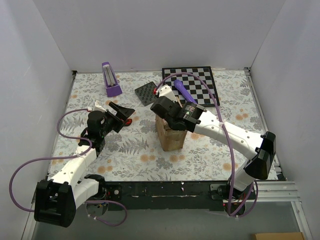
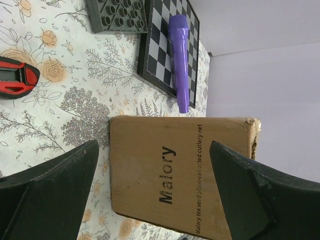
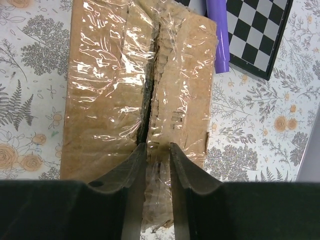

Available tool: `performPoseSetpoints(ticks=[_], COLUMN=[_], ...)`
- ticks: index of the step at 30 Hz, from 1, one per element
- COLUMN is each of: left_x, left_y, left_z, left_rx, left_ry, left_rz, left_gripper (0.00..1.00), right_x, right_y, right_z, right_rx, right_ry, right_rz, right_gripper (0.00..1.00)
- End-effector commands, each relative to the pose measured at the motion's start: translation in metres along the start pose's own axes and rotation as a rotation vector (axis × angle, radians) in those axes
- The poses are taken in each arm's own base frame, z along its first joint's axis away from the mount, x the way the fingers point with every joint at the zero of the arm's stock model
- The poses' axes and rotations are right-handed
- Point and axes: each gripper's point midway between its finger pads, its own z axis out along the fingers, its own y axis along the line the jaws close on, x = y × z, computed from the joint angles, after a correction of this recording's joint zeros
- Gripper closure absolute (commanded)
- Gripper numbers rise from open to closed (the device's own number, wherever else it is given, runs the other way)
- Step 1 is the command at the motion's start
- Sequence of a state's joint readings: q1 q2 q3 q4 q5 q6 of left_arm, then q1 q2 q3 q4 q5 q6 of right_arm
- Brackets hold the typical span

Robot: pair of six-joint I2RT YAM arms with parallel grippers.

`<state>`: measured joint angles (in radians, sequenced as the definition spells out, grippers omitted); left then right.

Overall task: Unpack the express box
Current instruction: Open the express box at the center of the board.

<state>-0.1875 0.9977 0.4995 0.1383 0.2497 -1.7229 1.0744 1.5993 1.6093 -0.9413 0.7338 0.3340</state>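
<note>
Express box [image 1: 171, 140] sits upright near the middle of the floral worktop [image 1: 210, 150], on the near side of the chessboard [image 1: 197, 82] and apart from it. The taped top faces up. The clear tape is wrinkled and split along the centre seam, with ragged cardboard edges and a dark gap between the flaps. The side printed "Malory" faces the left arm.

Right gripper [image 3: 157, 146] is directly over the box top, its fingers [image 3: 132, 167] drawn in to a slim gap that straddles the near end of the seam. Tape and cardboard show in that gap, but I can't tell whether they're actually clamped.

Left gripper [image 1: 122, 111] is left of the box and clear of it, fingers spread wide, holding nothing. Its wrist view looks straight at the printed side.

Other items:
- a purple stick-shaped object [image 1: 181, 90] lying across the chessboard's near-left corner
- a grey studded building plate [image 1: 146, 94] just left of the board
- a red-and-black tool [image 1: 128, 121] on the cloth right by the left fingers
- a purple upright wedge-shaped piece [image 1: 111, 80] at the back left
</note>
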Motion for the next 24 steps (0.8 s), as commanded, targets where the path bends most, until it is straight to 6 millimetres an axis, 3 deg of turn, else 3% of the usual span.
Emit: performPoseSetpoints(ticks=[1, 3, 7, 18, 24], left_x=[-0.005, -0.006, -0.008, -0.012, -0.018], left_y=[-0.018, -0.02, -0.032, -0.085, -0.085], left_z=[0.001, 0.001, 0.001, -0.009, -0.001], left_rx=[0.048, 0.054, 0.091, 0.218, 0.162], left_ry=[-0.006, -0.006, 0.001, 0.049, 0.057], left_rz=[0.012, 0.009, 0.003, 0.096, 0.108], left_gripper=[0.07, 0.07, 0.07, 0.03, 0.02], right_x=[-0.025, -0.028, -0.035, -0.042, -0.043], right_y=[-0.016, -0.017, -0.018, -0.028, -0.036], right_z=[-0.025, -0.028, -0.034, -0.041, -0.055], right_rx=[-0.006, -0.014, -0.025, 0.01, -0.038], right_ry=[-0.076, -0.087, -0.107, -0.129, -0.205], right_rz=[0.067, 0.071, 0.067, 0.055, 0.171], right_gripper=[0.74, 0.78, 0.99, 0.99, 0.99])
